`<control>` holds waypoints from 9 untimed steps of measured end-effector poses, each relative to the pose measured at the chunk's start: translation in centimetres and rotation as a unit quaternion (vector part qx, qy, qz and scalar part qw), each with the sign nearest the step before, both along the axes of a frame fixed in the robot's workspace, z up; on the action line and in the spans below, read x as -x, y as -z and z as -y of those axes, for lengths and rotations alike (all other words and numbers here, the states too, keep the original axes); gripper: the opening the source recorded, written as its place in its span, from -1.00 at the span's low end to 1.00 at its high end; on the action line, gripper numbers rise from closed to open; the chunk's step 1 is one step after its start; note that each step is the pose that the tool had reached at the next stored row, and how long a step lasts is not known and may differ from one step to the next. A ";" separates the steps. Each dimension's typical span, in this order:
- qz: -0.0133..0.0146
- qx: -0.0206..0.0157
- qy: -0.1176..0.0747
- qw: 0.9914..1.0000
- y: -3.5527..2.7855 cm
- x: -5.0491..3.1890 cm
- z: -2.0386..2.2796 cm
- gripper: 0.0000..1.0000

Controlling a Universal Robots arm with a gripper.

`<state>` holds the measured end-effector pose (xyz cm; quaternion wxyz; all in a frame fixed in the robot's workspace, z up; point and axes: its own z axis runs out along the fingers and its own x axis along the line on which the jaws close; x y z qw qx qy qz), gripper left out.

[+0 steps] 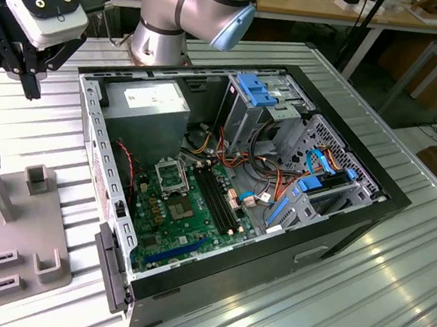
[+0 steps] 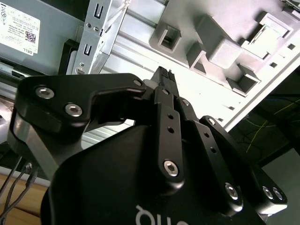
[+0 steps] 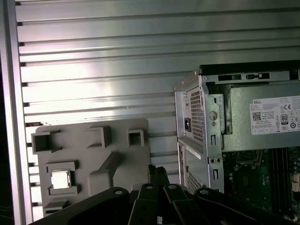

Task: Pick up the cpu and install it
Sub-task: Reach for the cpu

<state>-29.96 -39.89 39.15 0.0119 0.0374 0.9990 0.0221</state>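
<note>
The cpu (image 3: 61,179) lies flat, metal top up, in a shallow square recess of the grey holder tray (image 3: 117,136). The tray rests on the ribbed tabletop (image 1: 391,307) just outside the computer case (image 1: 391,199), off the wall nearest the power supply (image 1: 148,103). The recess most likely keeps the chip square and in a known spot, so it can be taken from above without sliding. The tray's other pockets and posts look shaped for other parts.

The case lies on its side with the cover off. This turns the motherboard (image 1: 181,222) upward and leaves the black socket (image 1: 172,176), with its metal frame, open to a reach from overhead. The socket sits inside the case just beside the power supply, and no silver top shows in it.

The arm holds the jaws above the tabletop outside the case, near the power-supply corner. In the first wrist view they sit between the case and the tray. They point downward, shut tip against tip with nothing between them. Held this high, they are clear of the case wall and of the tray's posts. The cpu lies untouched and well apart from them, so by this showing the pickup has not yet begun
</note>
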 end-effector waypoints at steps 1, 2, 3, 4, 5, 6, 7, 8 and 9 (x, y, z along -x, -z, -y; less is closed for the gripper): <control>0.000 0.000 0.000 1.000 0.00 0.06 0.00 -0.79; 0.000 0.000 0.000 1.000 0.01 0.22 0.00 -0.79; 0.000 0.000 0.000 1.000 0.01 0.31 0.00 -0.79; 0.000 0.000 0.000 1.000 0.01 0.42 0.00 -0.79; 0.000 0.000 0.000 1.000 0.01 0.48 0.00 -0.79; 0.000 0.000 0.000 1.000 0.01 0.54 0.00 -0.79; 0.000 0.000 0.000 1.000 0.01 0.65 0.00 -0.79; 0.000 0.000 0.000 1.000 0.02 0.76 0.00 -0.79; 0.000 0.000 0.000 1.000 0.02 0.82 0.00 -0.79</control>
